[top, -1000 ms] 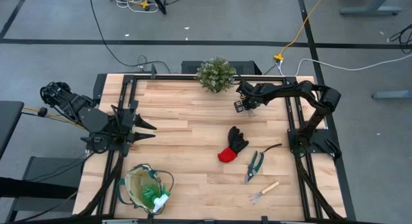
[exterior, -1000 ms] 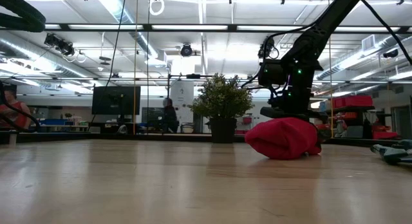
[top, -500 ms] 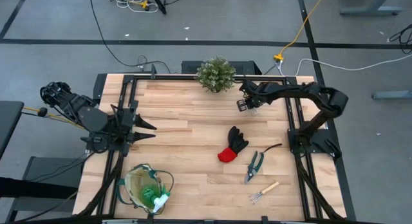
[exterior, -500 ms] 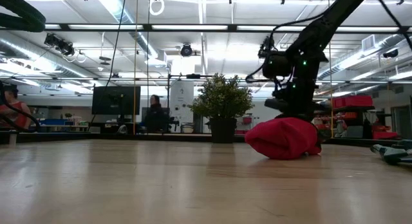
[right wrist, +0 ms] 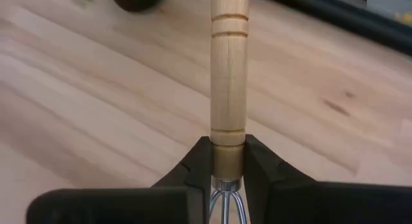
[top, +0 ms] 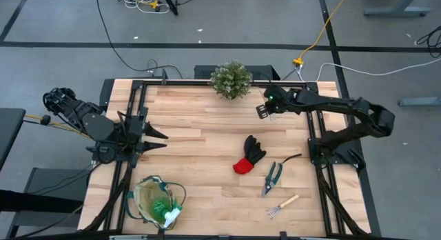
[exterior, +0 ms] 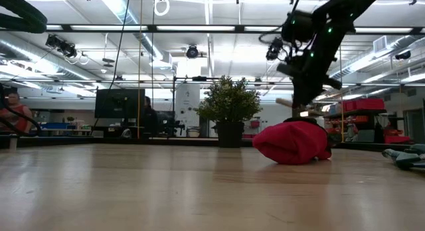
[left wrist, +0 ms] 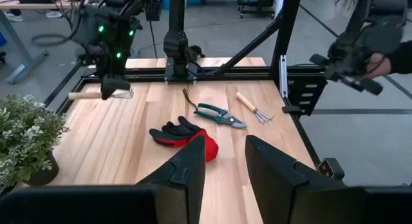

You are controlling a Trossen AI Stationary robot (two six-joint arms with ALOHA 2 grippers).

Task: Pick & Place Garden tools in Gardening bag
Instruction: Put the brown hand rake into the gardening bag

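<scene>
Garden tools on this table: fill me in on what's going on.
The right pincer is shut on a wooden-handled mini rake, held in the air over the table's far right, near the potted plant. The left pincer waits open at the left edge. The glove, the pruning shears and a second mini rake lie on the table. The gardening bag, at the near left corner, already holds something green.

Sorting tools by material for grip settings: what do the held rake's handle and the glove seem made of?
Rake handle, clamped in the right gripper: pale wood by its grain and turned grooves, matte, apparently unvarnished; thin metal wires emerge at its base. Glove: soft fabric, black fingers and a red cuff, lying limp; a rubbery coating cannot be ruled out.
</scene>
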